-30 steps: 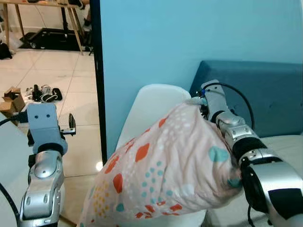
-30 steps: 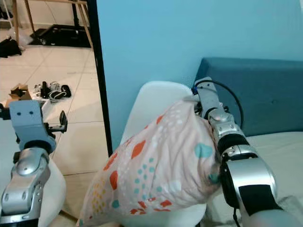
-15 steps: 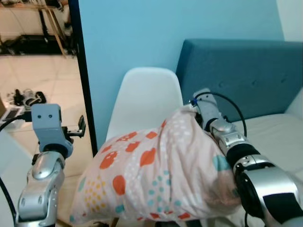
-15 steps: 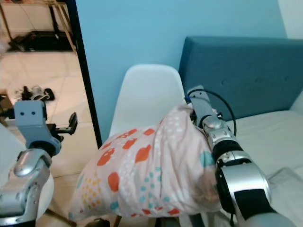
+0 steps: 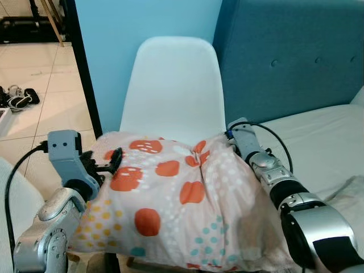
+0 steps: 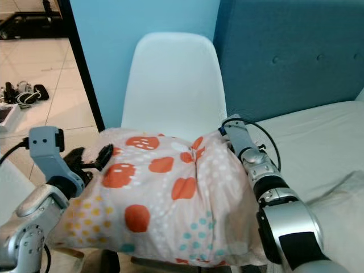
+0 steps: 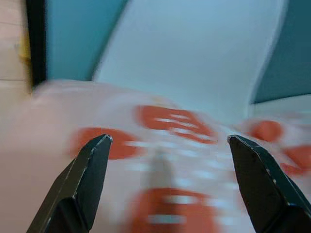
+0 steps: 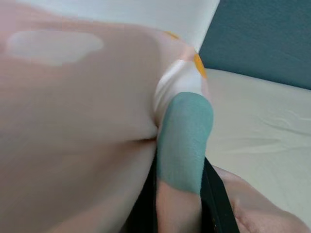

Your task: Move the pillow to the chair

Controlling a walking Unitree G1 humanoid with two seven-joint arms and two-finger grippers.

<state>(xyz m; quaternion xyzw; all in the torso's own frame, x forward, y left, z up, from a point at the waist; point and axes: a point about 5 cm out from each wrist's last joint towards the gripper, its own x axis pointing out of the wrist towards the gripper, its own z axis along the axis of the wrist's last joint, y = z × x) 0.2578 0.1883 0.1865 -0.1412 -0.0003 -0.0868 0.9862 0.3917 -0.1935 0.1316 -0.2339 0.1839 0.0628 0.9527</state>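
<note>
A pink pillow (image 5: 170, 199) with orange and teal spots lies flat over the seat of the white chair (image 5: 173, 85), below its upright back. My right gripper (image 8: 180, 194) is shut on a fold of the pillow's fabric at its far right corner (image 5: 230, 142). My left gripper (image 5: 105, 161) is open at the pillow's left edge. In the left wrist view its two black fingers (image 7: 92, 179) stand wide apart with the pillow's spotted top just ahead of them. The pillow hides the chair's seat.
A blue padded headboard (image 5: 296, 62) and a white mattress (image 5: 318, 142) lie right of the chair. A blue wall stands behind it, with a black door frame (image 5: 82, 62) to the left. Shoes (image 5: 17, 96) sit on the tiled floor beyond. A white rounded edge (image 5: 11, 193) is at lower left.
The camera has turned right and tilted down. The pillow has come down from a hanging tilt to lie flat on the chair. My left gripper has moved in against its left side.
</note>
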